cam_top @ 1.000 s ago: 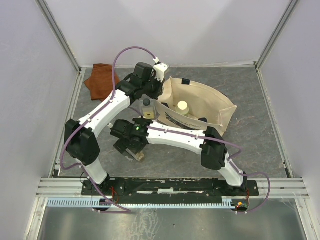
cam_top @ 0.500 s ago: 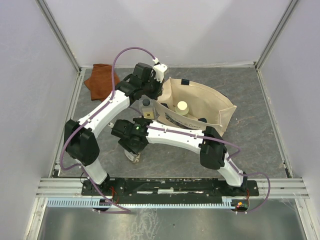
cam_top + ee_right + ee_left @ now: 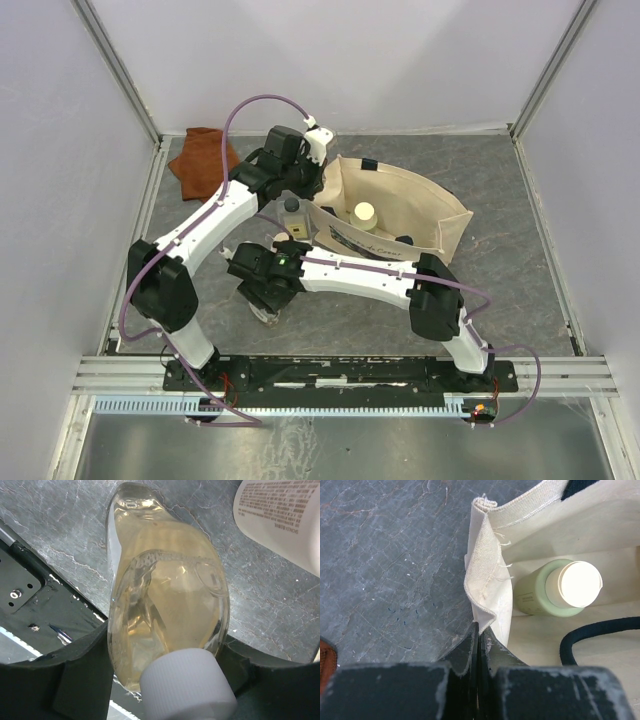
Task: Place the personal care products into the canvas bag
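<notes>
Grey marbled table [image 3: 520, 285], white walls [image 3: 350, 60], canvas bag [image 3: 445, 228], rust cloth [image 3: 203, 160] far-left

Your top view looks steeply down from above and behind, with the arm bases [image 3: 200, 352] at 6 o'clock. Your left wrist camera sits very close on a corner of the canvas bag [image 3: 490, 595], which lies at 12 o'clock overhead (both views share the olive-green cylinder [image 3: 540, 597]). Your right wrist camera faces down, hard against the amber flat bottle [image 3: 165, 605].

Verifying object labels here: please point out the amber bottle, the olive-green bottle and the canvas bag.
amber bottle [image 3: 165, 605], right wrist view, middle of its body.
olive-green bottle [image 3: 536, 597], left wrist view, green shoulder.
canvas bag [image 3: 487, 575], left wrist view, folded rim corner.
</notes>
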Tool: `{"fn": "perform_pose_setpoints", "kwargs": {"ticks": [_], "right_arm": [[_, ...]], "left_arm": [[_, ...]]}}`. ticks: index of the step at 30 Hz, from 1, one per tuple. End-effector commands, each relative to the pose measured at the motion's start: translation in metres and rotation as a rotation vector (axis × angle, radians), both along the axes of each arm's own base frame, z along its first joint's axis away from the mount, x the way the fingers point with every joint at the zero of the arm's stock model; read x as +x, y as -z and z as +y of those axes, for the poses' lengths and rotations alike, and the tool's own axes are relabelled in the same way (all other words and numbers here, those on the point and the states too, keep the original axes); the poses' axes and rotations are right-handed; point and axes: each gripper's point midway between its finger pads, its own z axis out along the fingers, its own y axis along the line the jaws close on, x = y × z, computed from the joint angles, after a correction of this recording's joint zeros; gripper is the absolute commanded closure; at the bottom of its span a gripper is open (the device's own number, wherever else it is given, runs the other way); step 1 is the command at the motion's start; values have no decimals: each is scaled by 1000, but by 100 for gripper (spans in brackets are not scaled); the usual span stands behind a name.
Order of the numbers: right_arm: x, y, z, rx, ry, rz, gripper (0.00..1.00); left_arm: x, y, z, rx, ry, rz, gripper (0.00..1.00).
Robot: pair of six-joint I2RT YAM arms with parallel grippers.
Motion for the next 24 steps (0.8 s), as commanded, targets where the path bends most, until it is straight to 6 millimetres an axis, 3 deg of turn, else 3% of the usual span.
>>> {"fn": "perform_pose_setpoints", "kwargs": {"ticks": [1,7,18,24], "right_arm": [[-5,-17,-12,-14,13,-15,65],[-19,-34,-43,19,54,-20,66],[-39,-52,-134,9,204,-58,66],[-39,-49,-169,-16,273,-97,66]], "left_arm": [[-6,-18,11,4,9,-38,97],[-6,-26,12,-13,11,-48,97],[-7,-28,14,-27,0,-39,97],[-7,-28,15,-28,-10,-38,97]]}}
